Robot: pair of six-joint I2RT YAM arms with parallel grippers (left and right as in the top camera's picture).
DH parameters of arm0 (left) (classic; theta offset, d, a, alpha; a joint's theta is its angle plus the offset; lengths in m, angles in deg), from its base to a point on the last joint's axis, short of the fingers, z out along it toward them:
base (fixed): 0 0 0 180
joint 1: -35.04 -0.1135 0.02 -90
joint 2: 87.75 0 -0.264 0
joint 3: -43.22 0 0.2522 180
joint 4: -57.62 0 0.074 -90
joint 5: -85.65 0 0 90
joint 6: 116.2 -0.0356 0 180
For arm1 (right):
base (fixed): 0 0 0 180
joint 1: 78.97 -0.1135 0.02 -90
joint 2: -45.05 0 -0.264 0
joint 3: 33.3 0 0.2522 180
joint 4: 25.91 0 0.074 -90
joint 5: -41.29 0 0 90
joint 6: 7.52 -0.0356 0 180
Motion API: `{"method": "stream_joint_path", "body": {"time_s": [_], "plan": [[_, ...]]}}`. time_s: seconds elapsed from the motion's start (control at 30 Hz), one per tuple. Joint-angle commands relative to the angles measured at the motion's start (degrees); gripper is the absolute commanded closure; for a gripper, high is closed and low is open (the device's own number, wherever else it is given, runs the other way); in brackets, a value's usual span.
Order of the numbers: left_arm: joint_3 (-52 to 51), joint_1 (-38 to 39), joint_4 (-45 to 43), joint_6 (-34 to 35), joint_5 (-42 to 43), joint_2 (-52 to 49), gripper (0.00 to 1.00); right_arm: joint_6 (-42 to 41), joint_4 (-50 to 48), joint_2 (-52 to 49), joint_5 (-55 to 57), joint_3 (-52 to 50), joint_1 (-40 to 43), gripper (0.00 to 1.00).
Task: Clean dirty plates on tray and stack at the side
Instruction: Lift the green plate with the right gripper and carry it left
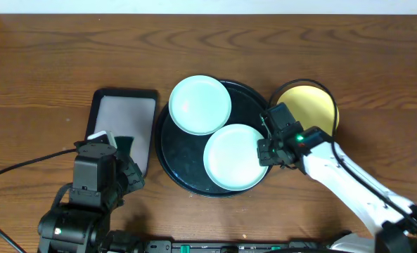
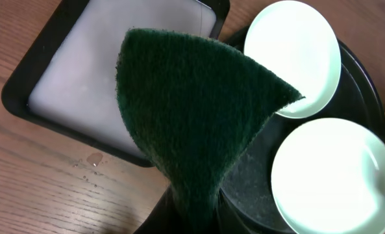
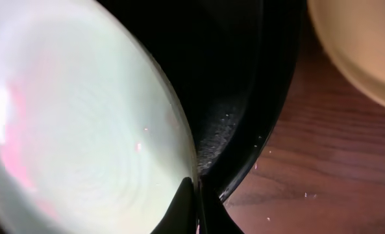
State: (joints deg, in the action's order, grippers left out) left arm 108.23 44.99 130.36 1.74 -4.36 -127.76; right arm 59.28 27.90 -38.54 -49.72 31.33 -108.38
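The round black tray [image 1: 171, 158] holds two mint-green plates: one at its far left [image 1: 200, 104], one at its near right [image 1: 233, 156]. The pale yellow plate [image 1: 310, 107] lies on the table right of the tray. My right gripper [image 1: 266, 149] is shut on the right rim of the near mint plate [image 3: 82, 130], which shows pinkish smears; the tray rim [image 3: 257, 140] and yellow plate [image 3: 358, 45] are beside it. My left gripper [image 1: 124, 151] is shut on a dark green scouring pad [image 2: 198, 110], held over the table left of the tray. Both mint plates [image 2: 296, 55] [image 2: 335, 175] show in the left wrist view.
A smaller rectangular black tray with a whitish inside [image 1: 124, 116] [image 2: 108, 78] sits left of the round tray. Water droplets [image 2: 91, 159] lie on the wood near it. A black cable [image 1: 25, 165] loops from my left arm at the left.
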Motion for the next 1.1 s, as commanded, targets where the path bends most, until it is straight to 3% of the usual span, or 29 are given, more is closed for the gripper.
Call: {"method": "stream_joint_path", "body": {"time_s": [0.0,0.23,0.7,1.07], "plan": [[-0.02,-0.31,0.13,-1.38,-0.92,0.02,0.92,1.01,0.0,3.85,-2.86,1.64,0.11,0.99],[-0.02,-0.31,-0.04,-1.38,-0.94,0.02,0.92,0.02,-1.86,5.46,-11.13,2.38,0.07,0.99],[-0.02,-0.31,0.55,-1.38,-3.67,0.02,0.92,-5.53,-16.83,1.53,-10.73,3.21,-3.72,0.99],[-0.02,-0.31,0.66,-2.47,-6.19,0.02,0.92,-4.87,-13.25,-14.21,-4.66,23.67,-9.16,0.99]]}}
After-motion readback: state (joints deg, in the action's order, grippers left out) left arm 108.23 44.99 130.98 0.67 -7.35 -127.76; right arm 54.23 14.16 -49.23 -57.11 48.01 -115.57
